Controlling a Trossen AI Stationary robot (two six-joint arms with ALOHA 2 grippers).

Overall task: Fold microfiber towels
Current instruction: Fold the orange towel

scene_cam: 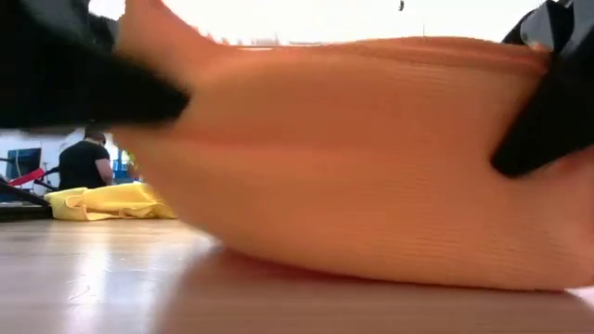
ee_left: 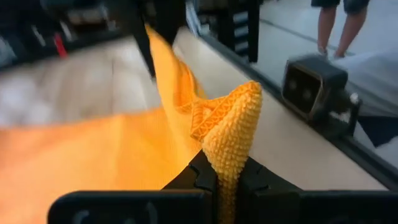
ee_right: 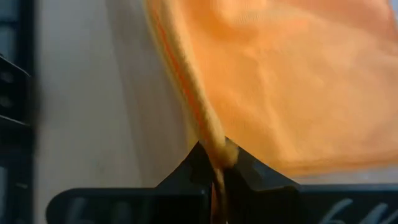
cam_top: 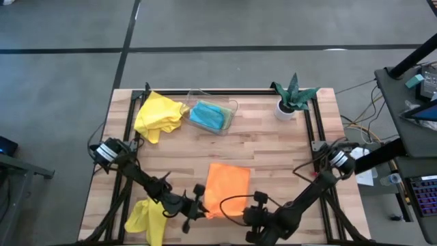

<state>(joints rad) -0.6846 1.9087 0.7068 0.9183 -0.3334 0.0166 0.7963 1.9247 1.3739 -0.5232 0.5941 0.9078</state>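
An orange towel (cam_top: 227,186) lies at the middle of the table's near half and fills the low view (scene_cam: 371,167). My left gripper (cam_top: 200,207) is shut on its near left corner and my right gripper (cam_top: 247,213) on its near right end. A yellow towel (cam_top: 158,115) lies crumpled at the far left, and another yellow towel (cam_top: 146,219) lies at the near left corner. A blue towel (cam_top: 209,116) rests in a clear tray (cam_top: 232,106). My left gripper pinches a corner of the orange towel (ee_left: 231,140) between its two fingers, coming nearly level from the table's left. The corner stands up bunched past the fingertips. The rest of the cloth runs away slack toward the right arm. My right gripper pinches the orange towel's edge (ee_right: 213,144) between its two fingers, slanting down from the table's near right. The hemmed edge runs away from the fingers. The cloth spreads out beyond them with its far part on the table.
A small green plant in a white pot (cam_top: 290,99) stands at the far right. Bare wood lies between the orange towel and the tray. A small dark camera box (ee_left: 314,87) sits at the table's near edge. A person sits in the room behind (scene_cam: 85,160).
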